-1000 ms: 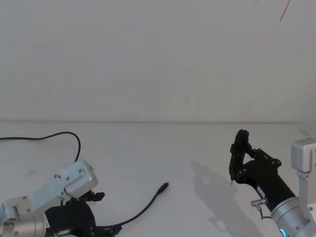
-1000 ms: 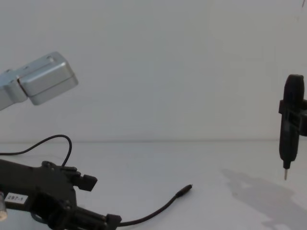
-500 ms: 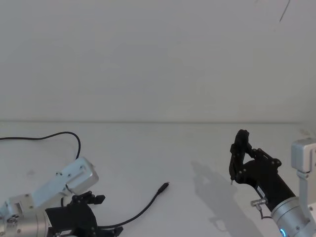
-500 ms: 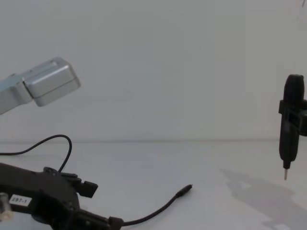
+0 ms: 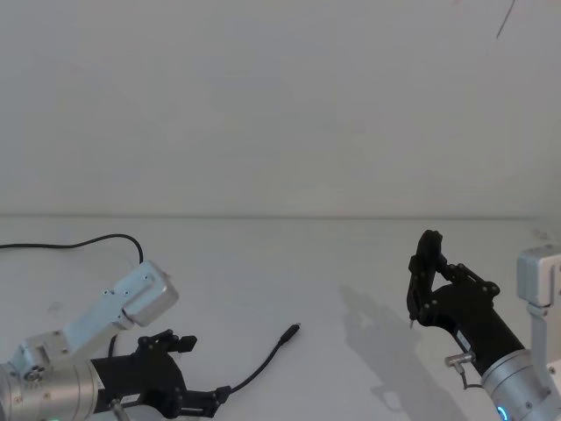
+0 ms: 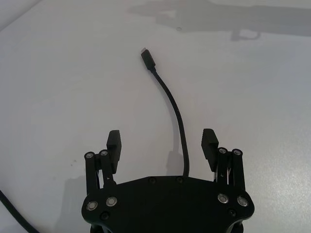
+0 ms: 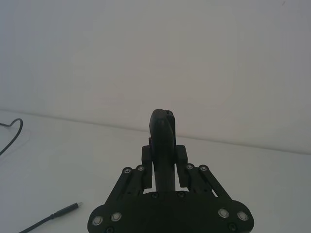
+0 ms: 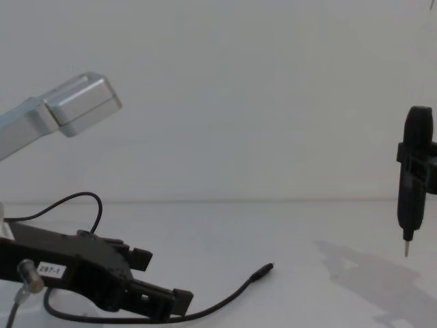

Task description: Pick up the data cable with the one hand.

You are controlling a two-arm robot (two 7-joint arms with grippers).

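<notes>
The data cable [image 6: 175, 109], judged light and limp, is straddled by the spread left gripper [image 6: 162, 145]; the cord behind the plug [image 6: 147, 57] is best pinched. A pen-shaped tool [image 8: 413, 178] is clamped by the parked right gripper [image 7: 164, 156].

The data cable [image 6: 175, 109] passes between the spread fingers of the left gripper [image 6: 162, 138] and goes under its black body, where it is hidden. Beyond the left gripper, the cable's far end is cut off at the head view's edge. Far across from the left gripper, the right gripper [image 7: 164, 158], clamped on a pen tool [image 8: 412, 179], is mostly cut off in the chest view.
</notes>
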